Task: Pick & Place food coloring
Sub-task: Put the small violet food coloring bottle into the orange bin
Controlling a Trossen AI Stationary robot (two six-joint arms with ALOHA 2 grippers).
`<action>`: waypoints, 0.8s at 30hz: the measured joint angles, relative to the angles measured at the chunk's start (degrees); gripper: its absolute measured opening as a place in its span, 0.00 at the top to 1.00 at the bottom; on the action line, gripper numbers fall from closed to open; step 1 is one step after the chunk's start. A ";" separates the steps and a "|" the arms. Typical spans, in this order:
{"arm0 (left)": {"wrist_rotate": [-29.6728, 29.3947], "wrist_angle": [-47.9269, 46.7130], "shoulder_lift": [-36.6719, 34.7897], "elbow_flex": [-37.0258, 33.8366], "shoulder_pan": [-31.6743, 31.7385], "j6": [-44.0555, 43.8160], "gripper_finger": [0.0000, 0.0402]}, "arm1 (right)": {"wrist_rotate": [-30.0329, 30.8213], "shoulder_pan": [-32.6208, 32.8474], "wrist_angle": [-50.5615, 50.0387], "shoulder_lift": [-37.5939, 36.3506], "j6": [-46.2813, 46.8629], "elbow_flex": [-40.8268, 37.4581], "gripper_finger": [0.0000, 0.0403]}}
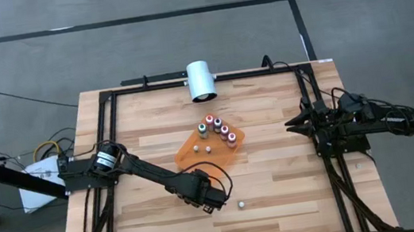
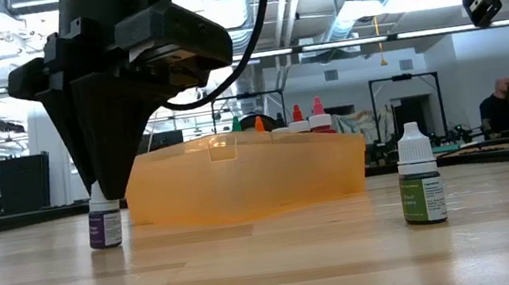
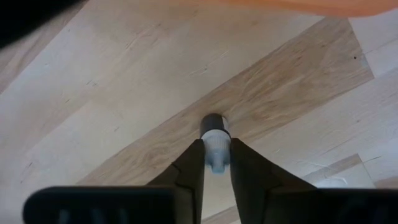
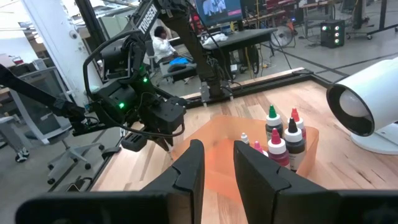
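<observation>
Nearest your low camera stands a small pale bottle with a green label (image 2: 420,181), upright and alone on the wooden table (image 1: 281,194), well apart from the rest; from above you see it as a pale dot (image 1: 241,204) just beside your left gripper (image 1: 217,203). That left gripper (image 2: 102,190) is down at the table's front middle, and you have its two dark fingers (image 3: 189,171) closed on the white cap of a purple-labelled bottle (image 2: 104,222), which stands upright with its base on the wood (image 3: 214,144). Just behind it lies the orange sheet (image 1: 199,150), its translucent edge raised in the low view (image 2: 240,177). On the sheet's far side you can see a cluster of food coloring bottles (image 1: 217,128), standing upright and close together with red, green and pink tops (image 4: 283,137), and one or two small pale bottles (image 1: 207,149) nearer its middle. Beyond the sheet, at the table's far edge, a white cylinder (image 1: 201,80) lies on its side. Your right gripper (image 1: 294,123) waits above the right side of the table, holding nothing, its fingers (image 4: 189,168) parted by a narrow gap. People sit at desks in the room behind.
</observation>
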 joint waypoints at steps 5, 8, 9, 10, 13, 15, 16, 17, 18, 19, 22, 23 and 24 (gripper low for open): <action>-0.50 -0.02 -0.02 0.00 0.00 -0.39 0.87 | 0.02 -0.01 0.00 0.00 0.00 0.00 0.81; -1.66 -0.02 -0.02 0.00 0.00 -0.43 0.87 | 0.02 -0.02 0.00 0.00 0.00 0.00 0.81; -1.83 -0.02 -0.02 0.00 0.00 -0.43 0.87 | 0.02 0.00 0.00 0.00 -0.02 0.00 0.81; -1.99 -0.02 -0.02 0.00 0.00 -0.43 0.87 | 0.00 -0.02 0.00 0.00 -0.04 0.00 0.81; -2.10 -0.03 -0.02 0.00 -0.02 -0.43 0.88 | 0.01 -0.01 0.00 0.00 0.00 0.00 0.81; -2.10 -0.02 -0.02 0.00 -0.02 -0.43 0.88 | 0.01 -0.01 -0.02 0.00 -0.04 0.00 0.81; -2.08 -0.04 -0.02 0.00 -0.02 -0.43 0.88 | 0.04 -0.02 0.00 0.00 -0.39 0.00 0.81; -2.04 -0.04 -0.02 0.00 -0.02 -0.43 0.88 | 0.16 -0.02 0.00 0.00 -1.20 0.00 0.81; -1.86 -0.04 -0.02 0.00 -0.02 -0.40 0.88 | 0.32 -0.02 0.00 0.02 -2.07 0.00 0.81; -1.69 -0.05 -0.02 0.03 -0.02 -0.22 0.88 | 0.41 -0.02 0.00 0.00 -2.57 0.00 0.81; -1.64 -1.24 -0.02 1.32 -0.02 1.07 0.88 | 1.65 -0.02 -0.02 0.00 -2.91 0.01 0.81; -1.73 -1.67 -0.02 1.92 0.00 1.21 0.88 | 1.84 -0.02 -0.02 0.00 -2.92 0.02 0.81; -2.00 -2.38 -0.02 2.55 0.00 1.23 0.88 | 1.86 -0.02 -0.02 0.00 -2.93 0.02 0.81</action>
